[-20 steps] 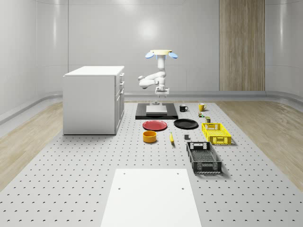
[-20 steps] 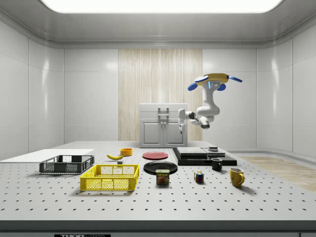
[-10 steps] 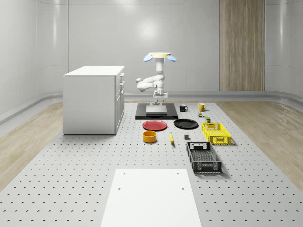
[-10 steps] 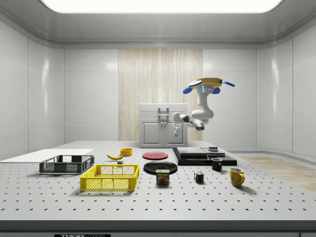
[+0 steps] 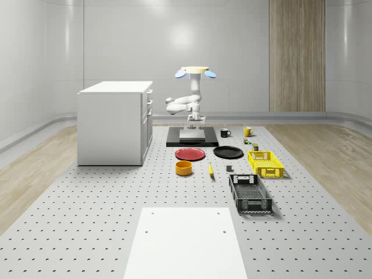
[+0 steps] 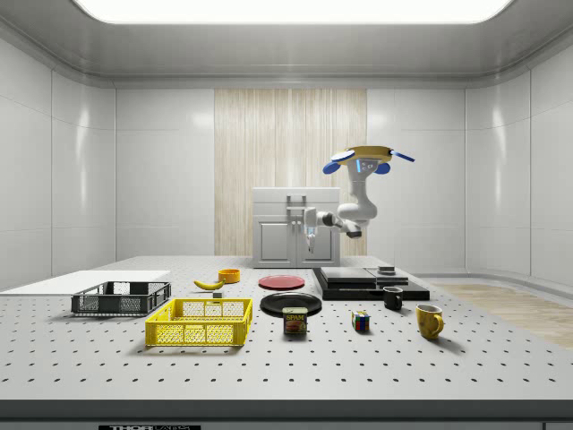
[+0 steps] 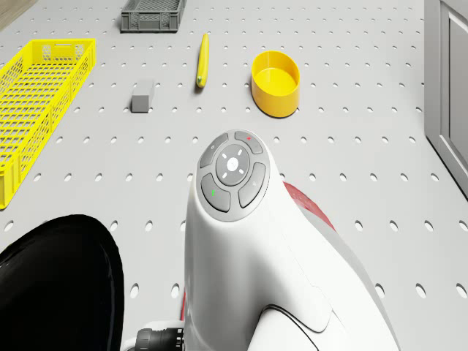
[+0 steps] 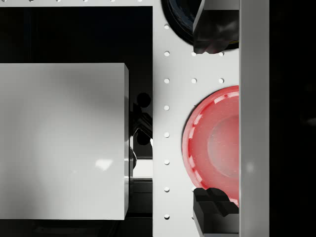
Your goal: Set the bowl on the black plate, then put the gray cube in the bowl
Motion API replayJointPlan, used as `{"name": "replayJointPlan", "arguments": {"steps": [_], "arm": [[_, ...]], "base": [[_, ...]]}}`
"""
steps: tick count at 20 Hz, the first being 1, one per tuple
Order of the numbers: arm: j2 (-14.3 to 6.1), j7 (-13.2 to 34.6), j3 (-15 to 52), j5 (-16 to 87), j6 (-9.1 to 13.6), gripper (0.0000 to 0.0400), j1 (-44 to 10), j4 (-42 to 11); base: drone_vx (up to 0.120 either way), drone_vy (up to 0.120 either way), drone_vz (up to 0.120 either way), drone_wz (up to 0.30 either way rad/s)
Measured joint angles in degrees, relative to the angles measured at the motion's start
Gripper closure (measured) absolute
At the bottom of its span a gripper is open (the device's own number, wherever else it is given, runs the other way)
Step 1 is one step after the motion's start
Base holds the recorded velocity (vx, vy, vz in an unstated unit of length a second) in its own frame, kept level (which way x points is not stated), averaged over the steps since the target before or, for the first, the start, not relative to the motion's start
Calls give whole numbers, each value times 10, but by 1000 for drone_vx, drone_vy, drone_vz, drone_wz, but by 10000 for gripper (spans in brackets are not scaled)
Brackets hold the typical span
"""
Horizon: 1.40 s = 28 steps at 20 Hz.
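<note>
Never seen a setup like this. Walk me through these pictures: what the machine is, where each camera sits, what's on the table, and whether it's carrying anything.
The machine is a flying drone with a white robot arm hanging beneath it, ending in a gripper. It hovers above the black platform at the table's far end.

Two cameras stand off the robot: one looks down the whole table, one watches from the side. One rides on the drone, looking past the arm; one sits at the wrist, looking down between the two open fingers.

On the table lie a yellow bowl, a black plate, a red plate, a small gray cube, a banana, a yellow basket, a dark basket and two mugs.

The gripper holds nothing.
</note>
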<state>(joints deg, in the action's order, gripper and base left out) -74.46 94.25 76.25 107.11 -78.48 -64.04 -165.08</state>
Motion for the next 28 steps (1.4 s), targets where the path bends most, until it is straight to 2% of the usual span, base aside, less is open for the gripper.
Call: {"name": "replayJointPlan", "arguments": {"steps": [10, 13, 18, 24, 28], "arm": [[-21, 5, 5, -10, -19, 0, -5, 1], [-26, 6, 6, -12, -25, 0, -7, 2], [-36, 8, 8, -16, -33, 0, -9, 2], [-46, 11, 10, -21, -43, 0, -12, 3], [-53, 12, 11, -24, -49, 0, -14, 3]], "base": [[120, 0, -96, 0], [120, 0, 0, 0], [120, -88, -8, 0], [120, 0, -120, 0], [120, 0, -10, 0]]}}
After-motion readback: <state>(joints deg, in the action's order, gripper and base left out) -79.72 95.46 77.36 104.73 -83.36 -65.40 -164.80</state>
